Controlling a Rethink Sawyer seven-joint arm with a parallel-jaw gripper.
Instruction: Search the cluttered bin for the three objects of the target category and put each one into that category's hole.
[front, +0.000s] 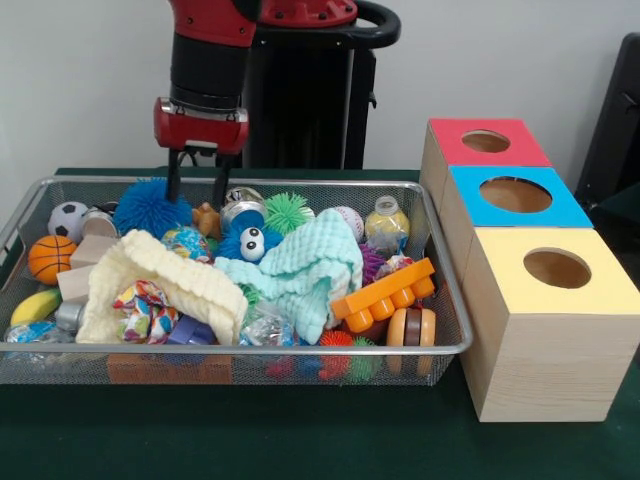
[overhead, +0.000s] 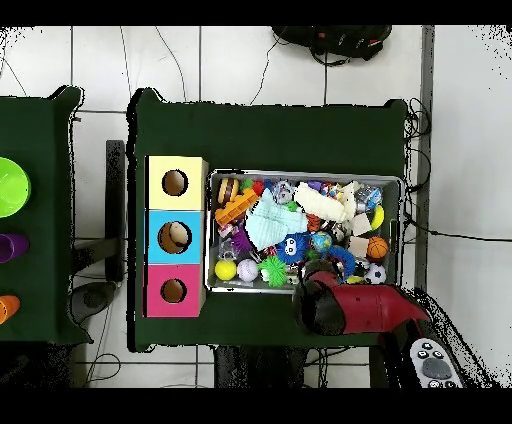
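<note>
The wire-mesh bin is full of toys; it also shows in the overhead view. My gripper hangs open and empty over the bin's far left part, its fingertips just above the clutter. A small tan-brown plush toy lies just below the gripper, beside its right finger. I also see a blue plush toy with big eyes. The red-topped box with its round hole stands farthest from the camera, right of the bin; its hole also shows in the overhead view. In the overhead view the arm hides the gripper.
A blue spiky ball sits left of the gripper. A cream knitted cloth and a mint knitted cloth cover the bin's middle. The blue-topped box and the yellow-topped box stand in front of the red one.
</note>
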